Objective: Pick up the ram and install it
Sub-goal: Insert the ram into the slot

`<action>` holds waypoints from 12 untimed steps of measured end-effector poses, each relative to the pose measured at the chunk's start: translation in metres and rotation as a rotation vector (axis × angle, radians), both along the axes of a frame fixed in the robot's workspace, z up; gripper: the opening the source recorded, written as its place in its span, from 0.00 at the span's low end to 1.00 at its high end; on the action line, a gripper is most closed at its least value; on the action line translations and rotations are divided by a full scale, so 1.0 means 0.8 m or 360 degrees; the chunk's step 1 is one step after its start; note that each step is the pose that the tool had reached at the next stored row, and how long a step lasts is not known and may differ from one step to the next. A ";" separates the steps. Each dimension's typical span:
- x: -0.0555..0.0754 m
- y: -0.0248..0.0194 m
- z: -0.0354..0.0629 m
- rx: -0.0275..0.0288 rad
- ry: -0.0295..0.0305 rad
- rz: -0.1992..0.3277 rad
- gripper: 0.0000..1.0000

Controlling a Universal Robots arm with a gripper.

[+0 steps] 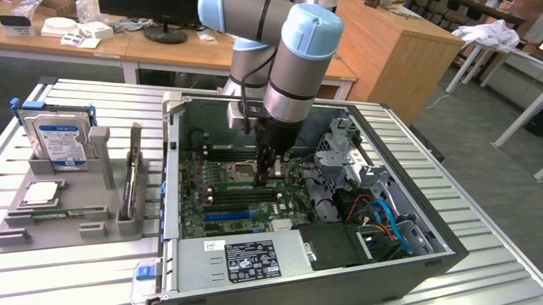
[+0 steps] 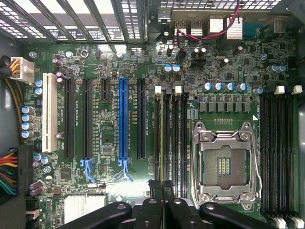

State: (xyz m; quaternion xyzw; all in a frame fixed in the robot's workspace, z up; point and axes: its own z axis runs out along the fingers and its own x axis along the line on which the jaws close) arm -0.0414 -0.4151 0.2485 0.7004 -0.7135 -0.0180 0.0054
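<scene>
Slatted table (image 1: 76, 273): computer case (image 1: 365, 283), grey holder (image 1: 63, 225).

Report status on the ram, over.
Gripper shut on the ram. Ram down among the memory slots. Processor socket alongside, untouched.

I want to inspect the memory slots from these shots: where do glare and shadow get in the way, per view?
Exterior view: light glares off the ribbed metal table, while the motherboard lies dimmer, down inside the case under the arm. Wrist view: the vent grille is washed out white, yet the memory slots are evenly lit, free of glare.
</scene>
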 end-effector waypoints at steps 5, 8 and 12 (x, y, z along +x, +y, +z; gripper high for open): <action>-0.001 0.0000 -0.004 -0.00001 0.00000 0.0000 0.12; -0.001 0.0000 -0.005 -0.00004 0.00002 0.0000 0.12; -0.001 0.0000 -0.005 0.00003 -0.00001 0.0000 0.12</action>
